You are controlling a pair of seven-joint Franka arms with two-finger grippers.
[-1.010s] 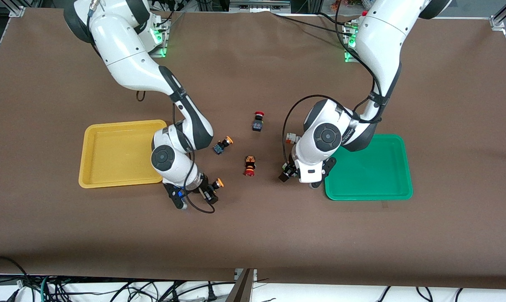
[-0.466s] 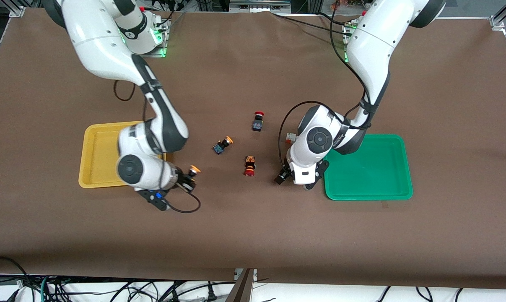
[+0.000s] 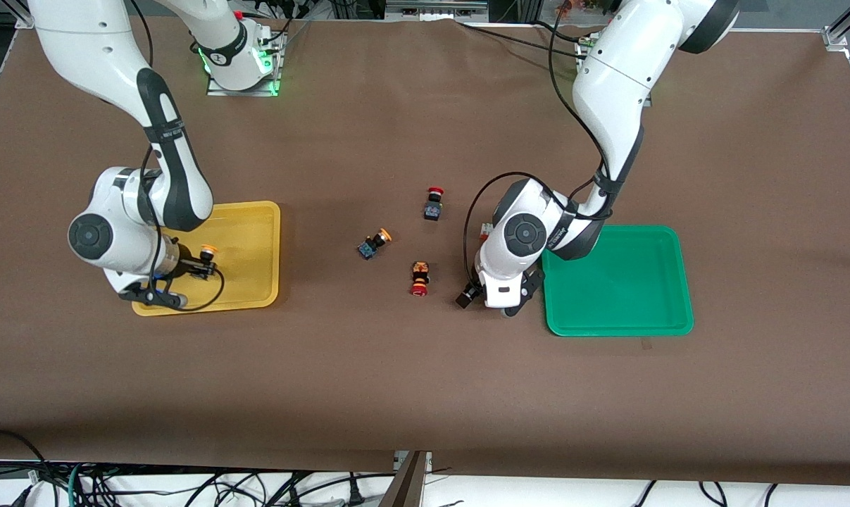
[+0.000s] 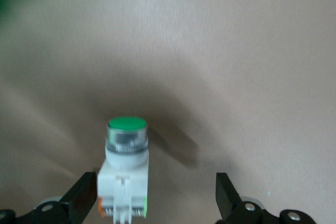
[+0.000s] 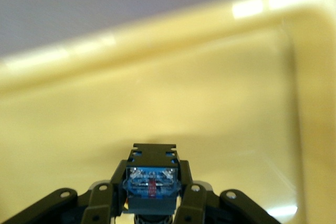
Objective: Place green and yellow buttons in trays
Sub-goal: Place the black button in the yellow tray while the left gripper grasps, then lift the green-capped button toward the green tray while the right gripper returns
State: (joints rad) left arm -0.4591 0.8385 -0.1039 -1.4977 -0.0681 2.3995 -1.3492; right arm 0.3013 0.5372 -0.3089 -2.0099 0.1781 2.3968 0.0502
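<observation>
Brown cloth is covering the table (image 3: 425, 394), and the front view has the yellow tray (image 3: 248, 232) sitting toward the right arm's end with the green tray (image 3: 629, 282) toward the left arm's end. Between the trays, a yellow-capped button (image 3: 374, 244) and two red-capped buttons (image 3: 432, 203) (image 3: 419, 278) are lying on the table. The right end effector (image 3: 194, 267) is hanging over the yellow tray, clenching another yellow-capped button (image 3: 206, 251). The left end effector (image 3: 467, 296) is sitting low just beside the green tray.

Left wrist view: the fingers (image 4: 81, 203) are spread wide, and a whitish green-capped button (image 4: 124, 169) is lying on the table between them, right against one finger.

Right wrist view: the blue-and-black button body (image 5: 152, 182) is getting pinched between the fingers (image 5: 191, 203), with the yellow tray's floor (image 5: 157, 103) underneath.
</observation>
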